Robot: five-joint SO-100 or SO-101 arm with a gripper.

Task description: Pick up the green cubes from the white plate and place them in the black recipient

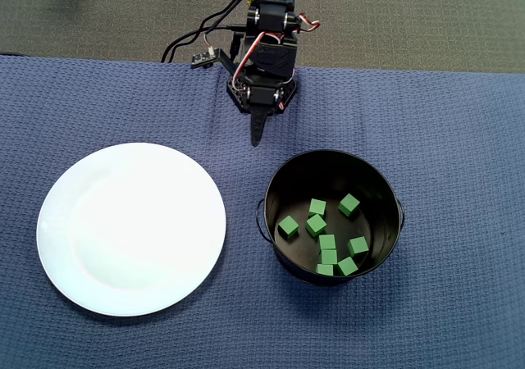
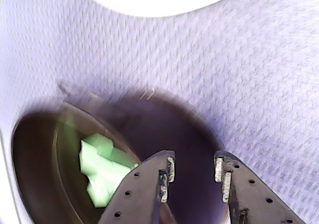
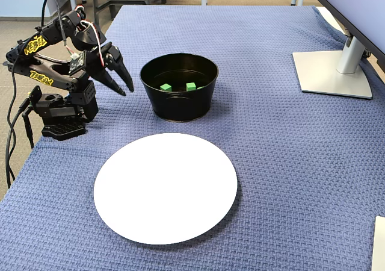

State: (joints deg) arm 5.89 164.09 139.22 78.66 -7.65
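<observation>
Bare white plate point(image 3: 165, 190) — green cubes point(image 1: 328, 239) potted.

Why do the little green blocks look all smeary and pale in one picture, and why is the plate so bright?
In the wrist view the small matte green cubes and the round glossy black metal pot are motion-blurred, the cubes washed to pale mint. In the overhead view the cubes are crisp. The large round glossy white plate is overexposed to flat white in the fixed view and glares in the overhead view.

Bare blue cloth point(image 3: 271, 162) lies open around the white plate point(image 3: 165, 186), while the tall-walled black pot point(image 3: 178, 99) stands just before the parted gripper point(image 3: 124, 84).
</observation>
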